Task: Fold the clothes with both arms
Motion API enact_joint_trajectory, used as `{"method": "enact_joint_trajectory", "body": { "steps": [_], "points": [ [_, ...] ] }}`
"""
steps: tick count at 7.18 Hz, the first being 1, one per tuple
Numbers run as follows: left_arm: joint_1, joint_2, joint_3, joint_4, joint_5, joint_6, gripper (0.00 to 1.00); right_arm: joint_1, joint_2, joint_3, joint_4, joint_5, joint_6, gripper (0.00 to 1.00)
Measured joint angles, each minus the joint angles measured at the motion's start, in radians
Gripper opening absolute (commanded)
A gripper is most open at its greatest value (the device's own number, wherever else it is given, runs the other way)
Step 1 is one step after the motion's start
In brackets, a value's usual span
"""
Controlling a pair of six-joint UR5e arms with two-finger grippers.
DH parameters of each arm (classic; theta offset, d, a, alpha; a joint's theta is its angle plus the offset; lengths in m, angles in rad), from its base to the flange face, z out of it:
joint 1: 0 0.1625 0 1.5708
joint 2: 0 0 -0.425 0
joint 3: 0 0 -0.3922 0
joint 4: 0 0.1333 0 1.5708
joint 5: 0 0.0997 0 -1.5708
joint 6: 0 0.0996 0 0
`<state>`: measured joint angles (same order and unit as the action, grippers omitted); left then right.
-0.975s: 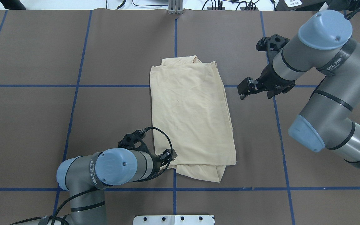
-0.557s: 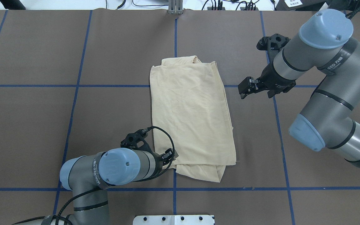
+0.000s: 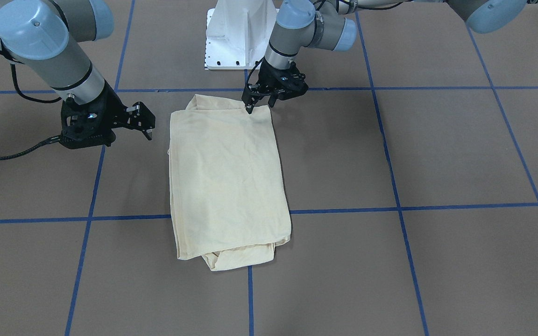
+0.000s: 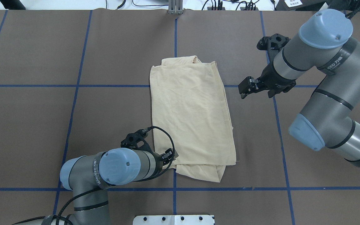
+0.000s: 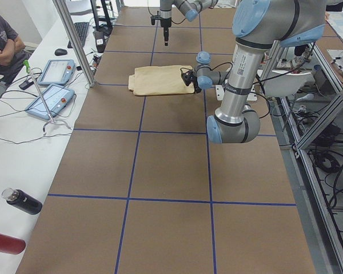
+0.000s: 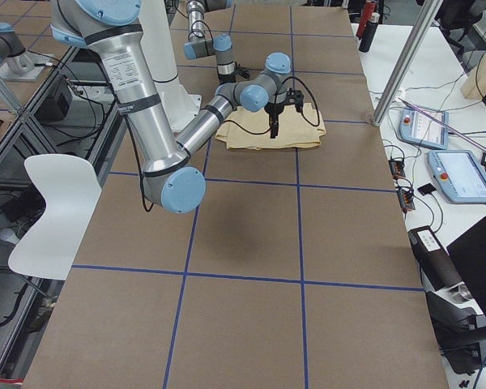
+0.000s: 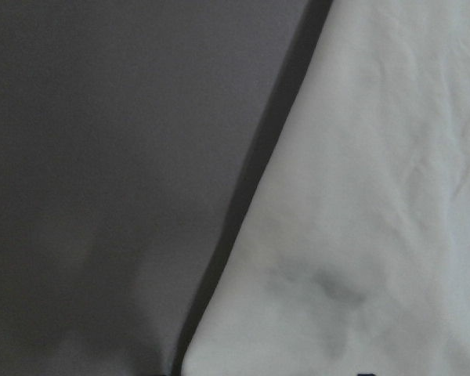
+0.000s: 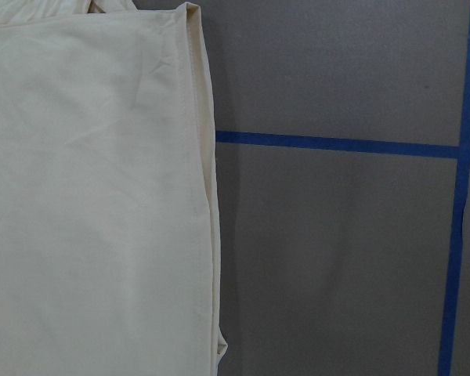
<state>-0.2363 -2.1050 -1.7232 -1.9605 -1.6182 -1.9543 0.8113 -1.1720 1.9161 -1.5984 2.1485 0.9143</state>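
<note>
The clothes are one pale cream shirt, folded into a long rectangle at the table's middle, with no print showing. Its narrow end nearest the robot has a lower layer sticking out. My left gripper points down at that end's left corner, open, its fingertips astride the shirt's edge. My right gripper hovers open beside the shirt's right long edge, apart from the cloth and holding nothing.
The brown table cover carries a grid of blue tape lines. The white pedestal base stands at the robot's edge. Along one side are teach pendants, bottles and a seated person; a white chair stands on the robot's side.
The left arm's elbow has shifted slightly to the right, settling its gripper at the shirt's corner. The right arm and the shirt have barely moved.
</note>
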Motion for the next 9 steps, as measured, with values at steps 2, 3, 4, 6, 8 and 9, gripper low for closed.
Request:
{"method": "enact_joint_trajectory", "body": {
  "steps": [2,3,4,6,8,9],
  "points": [
    [0.002,0.000,0.000,0.000,0.000,0.000,0.85,-0.001,0.000,0.000,-0.001,-0.001,0.000,1.00],
    [0.002,0.000,0.000,0.000,0.000,0.000,0.85,-0.001,0.001,-0.001,-0.001,-0.001,0.000,1.00],
    [0.003,0.000,0.000,0.000,0.000,0.000,0.85,-0.001,0.000,-0.001,-0.001,-0.001,0.000,1.00],
    [0.006,-0.001,0.001,0.000,0.000,0.000,0.85,-0.001,0.000,-0.002,-0.001,-0.001,0.000,1.00],
    [0.008,0.001,0.001,0.000,0.000,0.000,0.85,-0.001,0.000,-0.003,-0.001,-0.001,0.000,1.00],
    [0.009,0.001,0.002,0.000,0.000,0.000,0.78,-0.001,0.000,-0.003,-0.001,-0.001,0.000,1.00]
  ]
}}
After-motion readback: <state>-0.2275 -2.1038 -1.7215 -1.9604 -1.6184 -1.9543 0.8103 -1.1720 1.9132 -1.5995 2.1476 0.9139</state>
